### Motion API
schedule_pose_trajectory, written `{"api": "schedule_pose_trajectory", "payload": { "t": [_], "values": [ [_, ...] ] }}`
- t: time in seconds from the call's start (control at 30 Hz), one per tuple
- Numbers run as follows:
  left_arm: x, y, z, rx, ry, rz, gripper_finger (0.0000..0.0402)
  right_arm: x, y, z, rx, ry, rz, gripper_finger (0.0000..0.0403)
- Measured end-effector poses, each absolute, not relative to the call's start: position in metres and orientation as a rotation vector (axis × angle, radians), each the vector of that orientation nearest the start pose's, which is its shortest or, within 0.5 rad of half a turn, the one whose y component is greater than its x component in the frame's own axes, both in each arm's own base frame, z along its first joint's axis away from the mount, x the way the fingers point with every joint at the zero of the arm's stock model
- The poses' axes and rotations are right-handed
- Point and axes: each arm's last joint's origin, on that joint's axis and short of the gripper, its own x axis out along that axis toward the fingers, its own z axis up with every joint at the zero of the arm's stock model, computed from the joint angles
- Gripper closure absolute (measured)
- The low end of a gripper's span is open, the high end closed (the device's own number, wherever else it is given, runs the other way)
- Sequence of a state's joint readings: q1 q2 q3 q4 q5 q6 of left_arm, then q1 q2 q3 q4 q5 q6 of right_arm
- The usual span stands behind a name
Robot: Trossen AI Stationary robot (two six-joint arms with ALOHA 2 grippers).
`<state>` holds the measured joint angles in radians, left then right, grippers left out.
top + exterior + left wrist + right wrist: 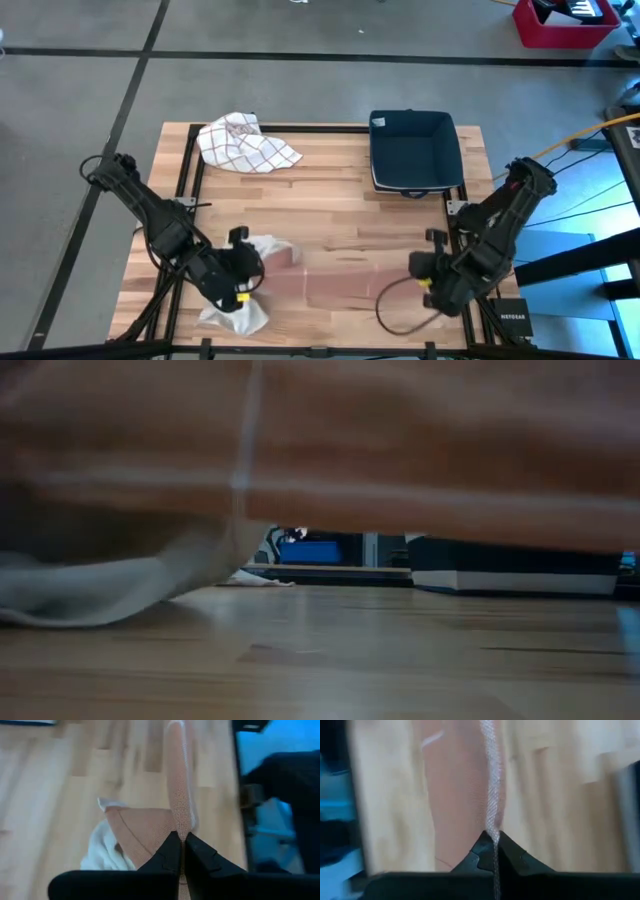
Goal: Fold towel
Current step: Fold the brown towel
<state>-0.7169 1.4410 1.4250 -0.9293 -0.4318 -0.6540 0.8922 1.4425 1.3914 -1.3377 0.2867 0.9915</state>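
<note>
Two dark arms stretch a salmon-pink towel [345, 280] along the near edge of a wooden table [330, 190]; the left gripper [181, 851] is pinched shut on one end of its edge, the right gripper [493, 840] clamped tight on the other; white cloth [240, 312] bunches beneath the left arm; a red-checked cloth [245, 142] lies crumpled at the far left corner, beside a dark blue tray [412, 150]; a black box [512, 318] off the table's right reads "NETGEAR".
</note>
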Motion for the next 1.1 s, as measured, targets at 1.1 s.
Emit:
{"api": "schedule_pose_trajectory", "payload": {
  "t": [1.1],
  "values": [
    [0.232,-0.194,0.296,-0.258,0.85,-0.11,0.0396,0.16,0.222,0.296,0.12,1.111,0.095,0.04]
  ]
}}
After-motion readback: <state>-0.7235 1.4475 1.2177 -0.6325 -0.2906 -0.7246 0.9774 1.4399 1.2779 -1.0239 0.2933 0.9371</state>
